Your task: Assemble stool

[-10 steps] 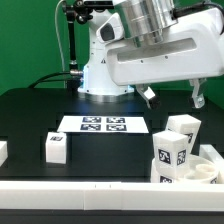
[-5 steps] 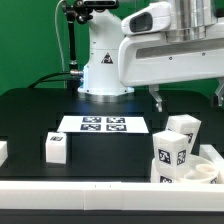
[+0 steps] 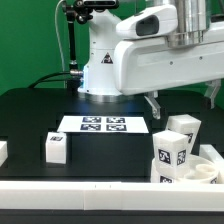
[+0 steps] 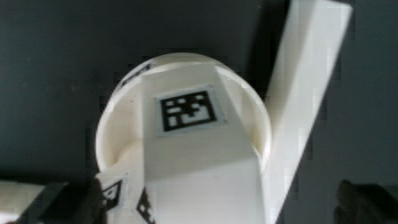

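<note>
black table, tagged marker board (image 3: 105, 124) at ctr: gripper (image 3: 186, 100) hangs w/ jaws spread wide, empty, over round seat (image 4: 187, 170) by rail (image 4: 313, 90); one leg (image 3: 56, 147) stands apart.

Seat (image 4: 192, 160) smooth white plastic, slight sheen; legs (image 3: 171, 152) same; table (image 3: 30, 120) matt black.

White glossy arm (image 3: 165, 60); rounded casings; grey wrist cylinder (image 3: 192, 15).

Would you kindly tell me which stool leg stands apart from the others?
The lone leg at the exterior view's left, by the marker board; the other two stand on the seat.
</note>
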{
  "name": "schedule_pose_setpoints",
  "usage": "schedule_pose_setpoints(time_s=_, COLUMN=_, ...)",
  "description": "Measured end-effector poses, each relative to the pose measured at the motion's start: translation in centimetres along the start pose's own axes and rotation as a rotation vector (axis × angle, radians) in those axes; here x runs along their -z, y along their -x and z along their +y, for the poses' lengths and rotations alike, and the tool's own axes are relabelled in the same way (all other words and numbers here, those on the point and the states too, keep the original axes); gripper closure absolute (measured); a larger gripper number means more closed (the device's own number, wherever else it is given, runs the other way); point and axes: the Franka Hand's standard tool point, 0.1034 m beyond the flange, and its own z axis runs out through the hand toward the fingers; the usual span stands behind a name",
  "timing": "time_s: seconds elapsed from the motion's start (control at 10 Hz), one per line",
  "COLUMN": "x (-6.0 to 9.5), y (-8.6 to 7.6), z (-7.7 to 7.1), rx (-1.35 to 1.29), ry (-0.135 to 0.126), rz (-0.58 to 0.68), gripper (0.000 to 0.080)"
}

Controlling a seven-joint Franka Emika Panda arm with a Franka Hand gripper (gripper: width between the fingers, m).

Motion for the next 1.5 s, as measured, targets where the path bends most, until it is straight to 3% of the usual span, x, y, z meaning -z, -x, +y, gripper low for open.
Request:
schedule_pose_setpoints(time_s=0.3, x=-1.0, y=-0.2, z=0.6, rx=0.112, ry=0.027, rz=0.021, gripper=0.0150)
schedule_pose_setpoints(time_s=0.5, x=-1.2, y=0.0, z=1.1, rx=0.107, ry=0.032, rz=0.024, gripper=0.0150)
schedule_pose_setpoints(time_s=0.6, x=-1.2, y=0.0, z=1.2, rx=0.105, ry=0.032, rz=0.024, gripper=0.0252)
schedule_pose_setpoints(time_s=0.7, x=-1.2, y=0.0, z=1.2, rx=0.104, ry=0.032, rz=0.024, gripper=0.0252)
schedule_pose_setpoints(time_s=0.8, x=-1.2, y=0.0, z=1.2, rx=0.104, ry=0.032, rz=0.024, gripper=0.0435)
schedule_pose_setpoints(time_s=0.9, x=-1.2, y=0.0, z=1.2, rx=0.103, ry=0.032, rz=0.024, gripper=0.0464)
schedule_pose_setpoints(time_s=1.2, x=-1.2, y=0.0, z=1.2, rx=0.076, ry=0.032, rz=0.024, gripper=0.0464)
schedule_pose_setpoints(time_s=1.5, x=-1.2, y=0.0, z=1.3, rx=-0.143, ry=0.026, rz=0.031, gripper=0.0464)
